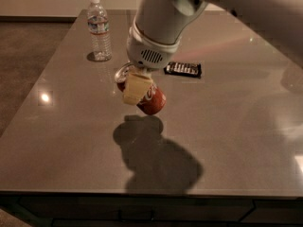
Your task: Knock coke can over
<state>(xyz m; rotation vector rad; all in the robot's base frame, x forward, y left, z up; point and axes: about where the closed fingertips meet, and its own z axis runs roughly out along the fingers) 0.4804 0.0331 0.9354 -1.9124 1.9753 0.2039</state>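
Observation:
The red coke can (150,98) with white script is tilted almost on its side, silver top to the left, held above the grey table (71,141). Its shadow lies on the table below it. My gripper (136,86) hangs from the big white arm in the upper middle and is shut on the can. One cream-coloured finger (136,88) lies across the can's front; the other finger is hidden behind the can.
A clear plastic water bottle (99,29) stands upright at the back left of the table. A dark flat packet (183,69) lies behind the can to the right. The table's front edge runs along the bottom.

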